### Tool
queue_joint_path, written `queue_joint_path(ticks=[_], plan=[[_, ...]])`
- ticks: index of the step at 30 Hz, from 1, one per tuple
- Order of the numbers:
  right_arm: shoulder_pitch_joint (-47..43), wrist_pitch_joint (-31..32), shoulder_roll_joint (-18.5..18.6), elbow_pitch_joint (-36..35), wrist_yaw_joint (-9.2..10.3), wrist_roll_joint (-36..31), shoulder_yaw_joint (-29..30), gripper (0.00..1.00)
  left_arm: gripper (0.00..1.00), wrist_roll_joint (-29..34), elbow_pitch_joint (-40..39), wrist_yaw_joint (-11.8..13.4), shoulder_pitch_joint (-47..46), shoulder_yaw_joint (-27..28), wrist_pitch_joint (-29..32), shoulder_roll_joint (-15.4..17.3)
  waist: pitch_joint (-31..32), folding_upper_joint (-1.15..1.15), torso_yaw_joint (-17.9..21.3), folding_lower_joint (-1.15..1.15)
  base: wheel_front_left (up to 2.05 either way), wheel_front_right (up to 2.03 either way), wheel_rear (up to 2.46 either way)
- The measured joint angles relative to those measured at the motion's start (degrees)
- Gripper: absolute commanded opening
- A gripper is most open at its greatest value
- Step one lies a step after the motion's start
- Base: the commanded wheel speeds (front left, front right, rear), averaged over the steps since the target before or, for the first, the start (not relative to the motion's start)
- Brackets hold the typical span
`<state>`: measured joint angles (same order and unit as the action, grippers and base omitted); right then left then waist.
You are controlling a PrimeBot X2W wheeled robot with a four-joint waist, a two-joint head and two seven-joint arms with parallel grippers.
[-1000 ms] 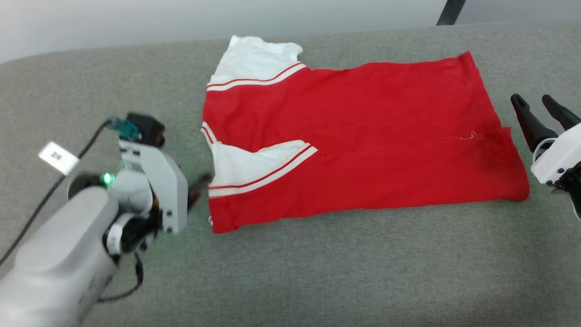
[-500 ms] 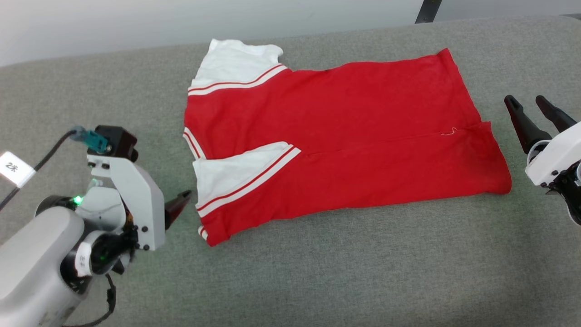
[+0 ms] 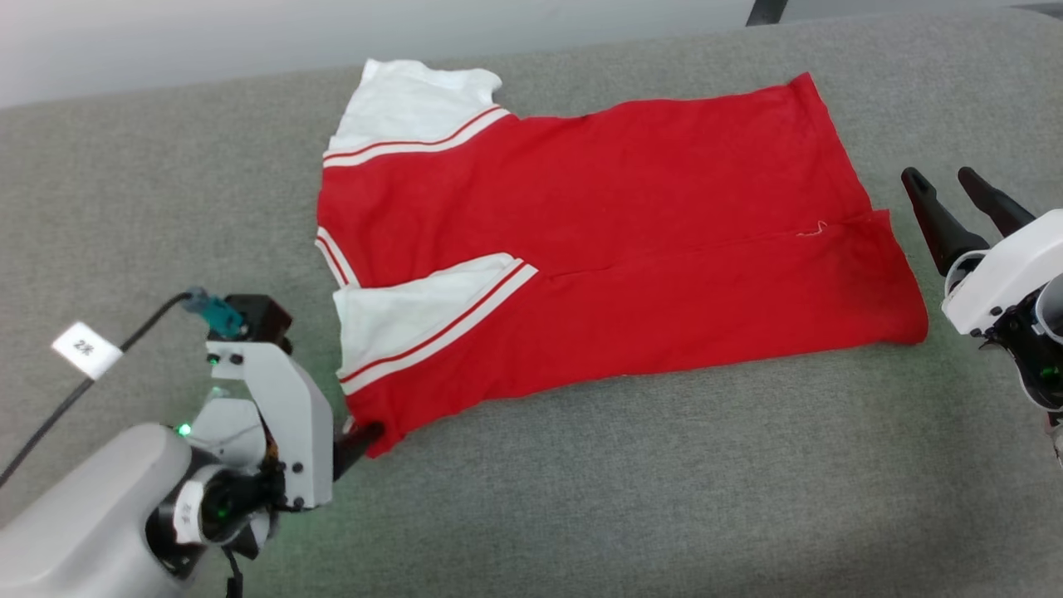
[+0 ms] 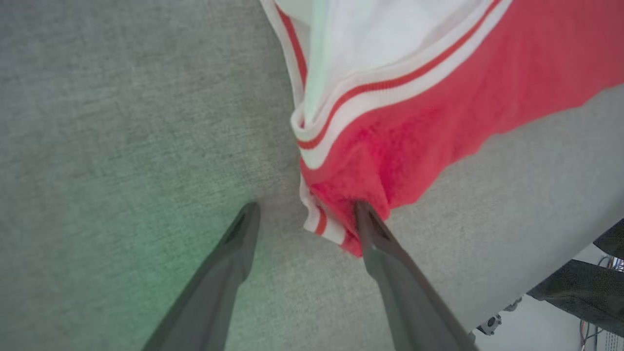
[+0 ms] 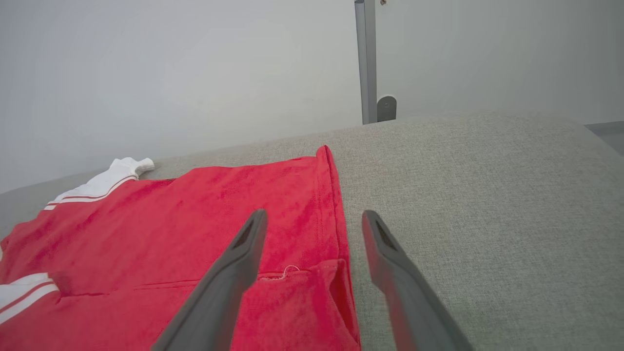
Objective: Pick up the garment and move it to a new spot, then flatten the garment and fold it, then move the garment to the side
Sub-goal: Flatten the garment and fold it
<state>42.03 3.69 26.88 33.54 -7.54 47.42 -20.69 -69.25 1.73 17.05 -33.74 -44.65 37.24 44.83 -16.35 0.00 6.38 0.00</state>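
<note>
The garment [image 3: 614,249] lies flat on the grey fabric surface [image 3: 581,515], folded lengthwise into a long red band. The collar end is toward the robot's left and the hem end toward its right. At the collar end the far sleeve [image 3: 415,100] and the near sleeve [image 3: 415,307] show white w/ red-and-white stripe trim. The near side is folded in to the middle. Its edge runs along the middle, w/ a small loose thread [image 3: 812,230] close to the hem. Plain red cloth faces up.

The L gripper [image 4: 306,207] sits low at the garment's near-left corner. Its fingers stand wide apart and grip nothing. In the left wrist view one finger [image 4: 385,253] has its tip on the red corner, right by the striped trim. The other is over bare grey beside the cloth, so the corner's edge lies btw them. In the head view a dark fingertip pokes out past the white wrist bracket and meets that corner. A black cable w/ a white tag [image 3: 85,349] runs to the L wrist, and a green light [image 3: 181,429] glows there.

The R gripper [image 3: 939,174] is at the robot's right, just beside the hem end and apart from it in the head view. Its fingers are spread wide w/ nothing held. In the right wrist view one finger crosses the red hem and the other crosses bare grey — they touch neither cloth nor surface. Behind the surface are a pale wall and a grey metal post [image 5: 365,63].
</note>
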Motion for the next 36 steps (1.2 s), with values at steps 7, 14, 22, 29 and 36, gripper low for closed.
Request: queue_joint_path(ticks=[7, 14, 22, 29, 36], plan=[[0.63, -0.09, 0.51, 0.01, 0.0, 0.58, -0.3, 1.0, 0.93, -0.47, 6.12, -2.67, -1.07, 0.18, -0.98, -2.18, -0.95, 0.0, 1.19, 0.0, 0.0, 0.0, 0.0], [0.64, 0.59, 1.22, -0.01, 0.0, 0.93, -0.68, 1.0, 0.0, -2.26, 8.7, -4.77, -1.43, 0.93, -1.23, -3.48, -1.11, 0.0, 1.67, 0.0, 0.0, 0.0, 0.0], [0.73, 17.91, 4.69, -2.49, 0.0, 2.92, -7.54, 1.0, 0.0, -2.27, 8.73, -5.83, -1.66, 1.02, -2.08, -4.47, -1.67, 0.0, 1.32, 0.0, 0.0, 0.0, 0.0], [1.92, 30.61, 6.95, -2.87, 0.0, 2.86, -10.16, 1.0, 0.0, -1.82, 8.61, -6.45, -2.43, 1.22, -3.44, -5.03, -2.99, 0.0, 0.84, 0.0, 0.0, 0.0, 0.0], [3.6, 33.23, 4.56, 2.13, 0.0, 0.81, -9.8, 1.0, 0.0, -1.3, 8.25, -7.04, -3.63, 1.2, -4.1, -6.09, -4.53, 0.0, 0.07, 0.0, 0.0, 0.0, 0.0]])
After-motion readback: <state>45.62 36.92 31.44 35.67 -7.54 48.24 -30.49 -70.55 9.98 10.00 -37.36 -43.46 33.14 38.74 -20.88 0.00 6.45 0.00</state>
